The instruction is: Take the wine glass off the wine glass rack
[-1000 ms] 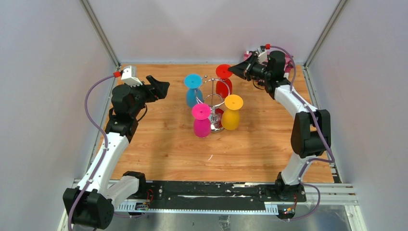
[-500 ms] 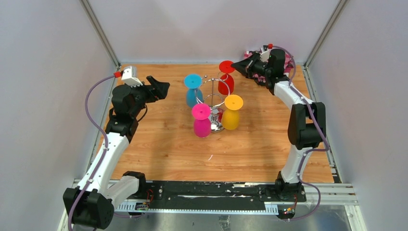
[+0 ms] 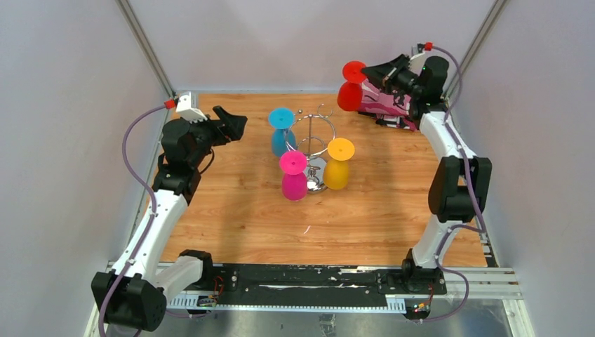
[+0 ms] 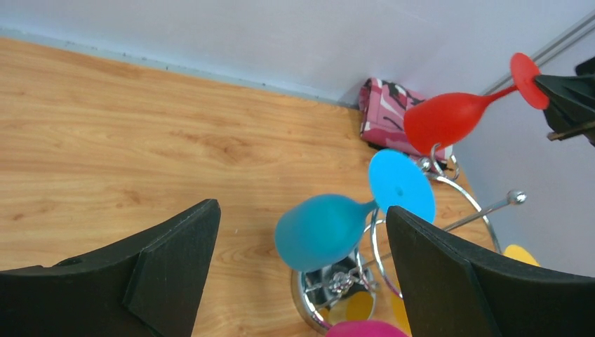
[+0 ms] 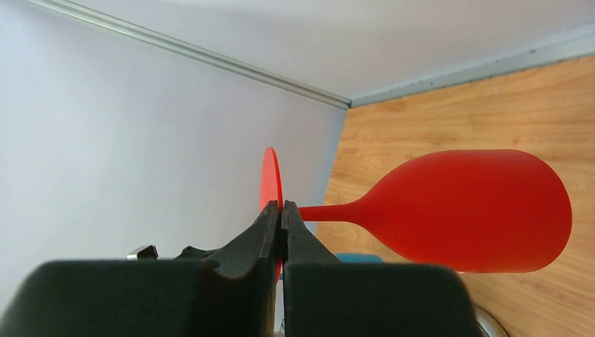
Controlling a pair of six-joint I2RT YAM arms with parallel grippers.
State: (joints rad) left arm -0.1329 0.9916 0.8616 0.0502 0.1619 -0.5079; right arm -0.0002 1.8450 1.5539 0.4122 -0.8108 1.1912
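So that the wine glass rack (image 3: 316, 174) is cleared, the red wine glass (image 3: 349, 97) is pinched at its foot by the right gripper (image 5: 281, 210).

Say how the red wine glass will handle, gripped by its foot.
The red wine glass looks opaque and matte, probably plastic: light, not brittle. The right gripper pinches only its thin foot, so it may swing or slip. Laid down, it likely rolls.

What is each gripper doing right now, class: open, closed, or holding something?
Left gripper: open, holding nothing.
Right gripper: closed on the red wine glass.
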